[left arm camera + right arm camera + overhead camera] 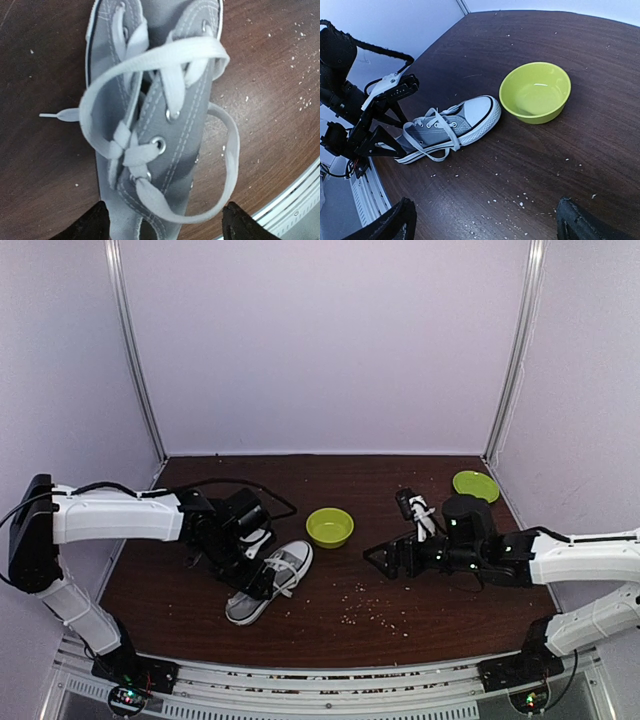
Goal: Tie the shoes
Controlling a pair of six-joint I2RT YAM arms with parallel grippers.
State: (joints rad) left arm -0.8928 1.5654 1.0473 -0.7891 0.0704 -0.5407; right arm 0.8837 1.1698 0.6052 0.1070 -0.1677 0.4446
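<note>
Overhead rear view, nearer wrist views — shared sneaker (268, 583)

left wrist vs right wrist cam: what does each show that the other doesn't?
Left wrist only: a close-up of the lace crossing, the metal eyelets and a lace tip lying on the table. Right wrist only: the green bowl and the white toe cap beside it. Both: the grey sneaker with its white laces on the crumb-strewn table.
</note>
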